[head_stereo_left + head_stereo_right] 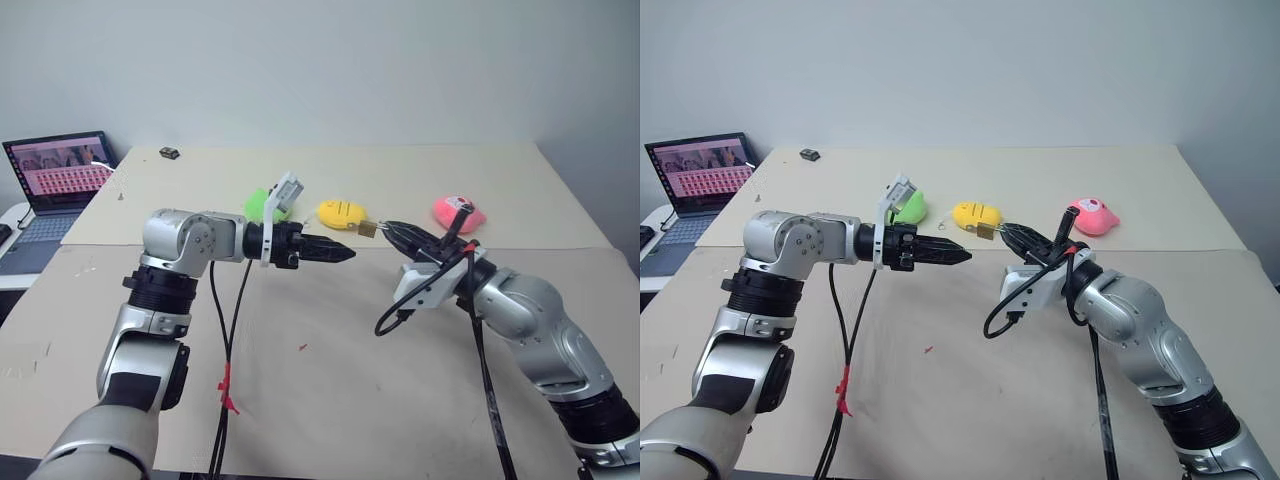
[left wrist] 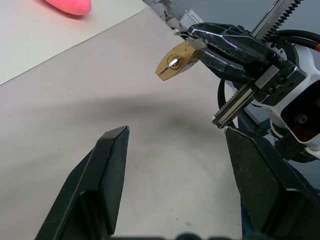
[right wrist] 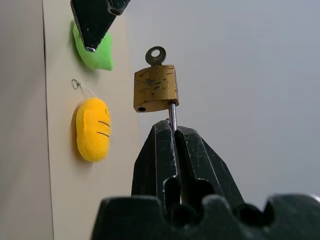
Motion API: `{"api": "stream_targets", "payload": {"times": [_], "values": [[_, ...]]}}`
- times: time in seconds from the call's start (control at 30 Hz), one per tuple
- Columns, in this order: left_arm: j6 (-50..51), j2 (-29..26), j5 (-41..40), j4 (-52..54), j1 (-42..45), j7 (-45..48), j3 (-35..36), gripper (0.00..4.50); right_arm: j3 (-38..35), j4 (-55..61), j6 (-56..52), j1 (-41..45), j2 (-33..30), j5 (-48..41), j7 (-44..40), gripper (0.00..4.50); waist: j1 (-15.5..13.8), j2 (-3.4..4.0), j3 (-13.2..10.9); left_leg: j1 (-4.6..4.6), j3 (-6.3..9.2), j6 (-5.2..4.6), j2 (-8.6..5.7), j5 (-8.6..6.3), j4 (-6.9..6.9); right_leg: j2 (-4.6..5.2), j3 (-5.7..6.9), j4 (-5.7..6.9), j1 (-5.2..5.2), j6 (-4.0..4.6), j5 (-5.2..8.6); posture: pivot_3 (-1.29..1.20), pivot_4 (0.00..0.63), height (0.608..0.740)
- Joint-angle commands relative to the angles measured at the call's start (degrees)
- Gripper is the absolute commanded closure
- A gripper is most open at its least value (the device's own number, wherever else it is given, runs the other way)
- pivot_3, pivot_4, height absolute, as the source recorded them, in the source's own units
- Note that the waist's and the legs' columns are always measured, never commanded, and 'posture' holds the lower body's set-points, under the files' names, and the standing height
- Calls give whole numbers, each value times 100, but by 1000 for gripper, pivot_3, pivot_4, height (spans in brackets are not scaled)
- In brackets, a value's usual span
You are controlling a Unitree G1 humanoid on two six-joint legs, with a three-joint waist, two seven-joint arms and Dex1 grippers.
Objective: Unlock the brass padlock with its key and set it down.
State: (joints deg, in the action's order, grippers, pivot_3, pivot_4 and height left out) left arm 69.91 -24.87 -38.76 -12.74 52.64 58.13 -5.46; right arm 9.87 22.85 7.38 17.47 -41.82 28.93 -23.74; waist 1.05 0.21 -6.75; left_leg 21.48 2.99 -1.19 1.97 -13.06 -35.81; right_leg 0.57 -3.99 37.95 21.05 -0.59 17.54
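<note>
- Padlock (image 3: 155, 88) of brass held off the table (image 1: 300, 340) by its silver shackle, which is pinched in the right tool (image 1: 385, 228), fingers clamped tight
- Key (image 3: 155, 55) sits in the lock body's far end
- Left tool (image 1: 345, 253) hangs with fingers spread wide, holding nothing, at 9 o'clock of the padlock, just apart
- Yellow plush (image 1: 341, 213) lies at 11 o'clock of it, green plush (image 1: 262, 205) beyond
</note>
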Motion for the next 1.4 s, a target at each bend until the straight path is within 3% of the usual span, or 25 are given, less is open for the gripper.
{"api": "stream_targets", "payload": {"times": [0.03,0.57,0.73,0.87,1.0,1.1,1.23,1.4], "values": [[17,-7,-141,173,110,34,142,1248,-222,207,54,18,99,-198,-75,4500,4,1,0,6,0,0,0,0,0,0,0,1,0,5,-3,0,150,660],[-279,-304,22,-228,323,262,115,1248,-268,536,291,-541,97,-272,-350,4500,13,1,1,2,0,0,0,0,-3,-2,0,-1,0,-3,2,0,150,660],[-215,-714,-85,32,182,764,17,80,-392,687,308,-735,51,-357,-495,4500,13,1,0,0,1,0,0,0,-3,-2,1,-1,0,-6,4,0,150,660],[-666,-1233,61,338,-2,1360,-132,80,-484,657,447,-896,-43,-378,-526,4500,9,9,6,-6,0,0,1,0,-3,-3,0,2,0,-4,3,0,150,660],[-2357,-2093,704,614,-363,2332,-294,80,-427,569,320,-952,-107,-678,-869,4500,25,16,10,-5,-3,-1,1,-1,-2,-2,-2,0,0,4,2,0,150,660],[-3025,-2405,955,523,-431,2714,-292,80,-301,521,34,-982,-74,-1189,-1334,4500,2,13,9,-10,-3,-3,2,-2,0,-4,-1,-13,0,18,10,0,150,660],[-2905,-2551,805,541,-400,3013,-174,80,-53,529,-175,-1102,-192,-1767,-2065,4500,-39,15,11,-14,-1,-13,2,-7,-2,-5,1,-13,-7,9,18,0,150,660],[-2846,-2513,836,593,-406,3015,-152,80,-82,584,-274,-1151,-246,-1989,-2328,4500,-15,18,13,-10,0,-16,1,-9,-7,-5,-1,-24,-6,7,18,0,150,660]]}}
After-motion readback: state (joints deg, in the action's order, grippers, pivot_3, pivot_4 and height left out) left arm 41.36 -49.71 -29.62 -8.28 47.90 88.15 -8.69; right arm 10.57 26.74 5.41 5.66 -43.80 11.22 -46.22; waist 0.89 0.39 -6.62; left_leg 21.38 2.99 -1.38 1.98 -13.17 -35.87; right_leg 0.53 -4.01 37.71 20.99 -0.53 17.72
